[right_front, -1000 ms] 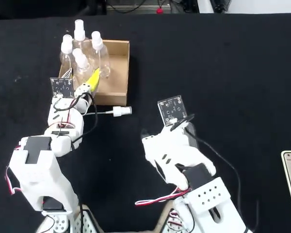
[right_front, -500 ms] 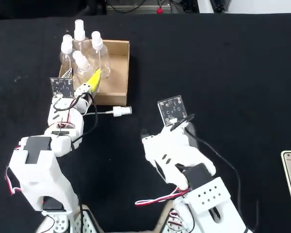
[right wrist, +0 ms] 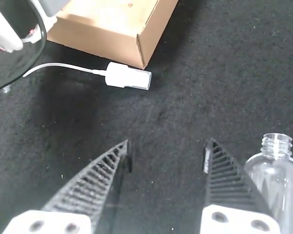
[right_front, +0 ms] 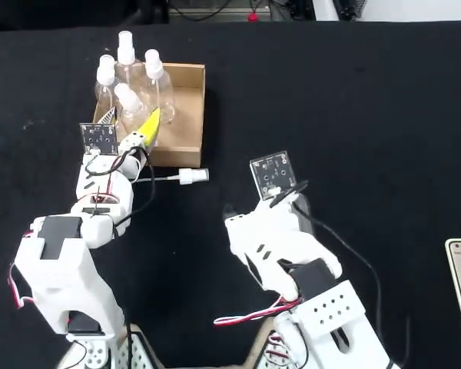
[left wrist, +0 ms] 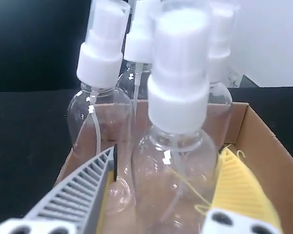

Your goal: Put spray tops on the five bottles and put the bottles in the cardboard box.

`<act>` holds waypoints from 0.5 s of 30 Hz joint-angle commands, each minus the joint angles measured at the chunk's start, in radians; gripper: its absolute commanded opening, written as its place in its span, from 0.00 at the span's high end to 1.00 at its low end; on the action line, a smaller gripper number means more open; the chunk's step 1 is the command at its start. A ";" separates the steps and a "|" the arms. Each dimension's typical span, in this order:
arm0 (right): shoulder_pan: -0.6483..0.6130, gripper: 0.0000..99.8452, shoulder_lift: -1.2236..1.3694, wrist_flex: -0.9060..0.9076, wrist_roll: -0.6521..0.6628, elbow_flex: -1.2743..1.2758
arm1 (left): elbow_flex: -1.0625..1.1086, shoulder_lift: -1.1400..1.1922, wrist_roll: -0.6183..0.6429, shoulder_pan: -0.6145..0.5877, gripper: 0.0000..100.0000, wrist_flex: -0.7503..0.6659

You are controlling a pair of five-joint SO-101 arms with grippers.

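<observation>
Capped bottle (left wrist: 176, 161) between spread left fingers (left wrist: 83, 195), inside cardboard box (left wrist: 268, 146)

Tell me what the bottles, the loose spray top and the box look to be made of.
Bottles: clear glossy plastic, probably; you see through the walls to the tubes inside, though glass can't be ruled out. Loose spray top: white, smooth plastic with a thin tube. Box: brown matt cardboard, with a raw cut edge.

Clear bottles (right_front: 160, 94) w/ white tops (right_front: 151, 58), brown box (right_front: 186, 115), black table (right_front: 353, 115).
</observation>
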 commanded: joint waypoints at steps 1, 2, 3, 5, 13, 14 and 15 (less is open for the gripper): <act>-0.008 0.77 -0.022 -0.026 0.000 -0.010 | 0.004 -0.009 0.003 0.015 0.65 -0.018; -0.008 0.77 -0.022 -0.026 0.000 -0.010 | 0.007 -0.009 0.003 0.015 0.63 -0.018; -0.008 0.77 -0.022 -0.026 0.000 -0.010 | 0.015 -0.009 0.003 0.015 0.60 -0.017; -0.008 0.77 -0.022 -0.026 0.000 -0.010 | 0.019 -0.009 0.005 0.015 0.58 -0.017; -0.008 0.77 -0.022 -0.026 0.000 -0.010 | 0.019 -0.017 0.011 0.007 0.60 -0.025; -0.008 0.77 -0.022 -0.026 0.000 -0.010 | 0.019 -0.018 0.011 0.008 0.60 -0.025; -0.008 0.77 -0.022 -0.026 0.000 -0.010 | 0.019 -0.018 0.009 0.008 0.60 -0.025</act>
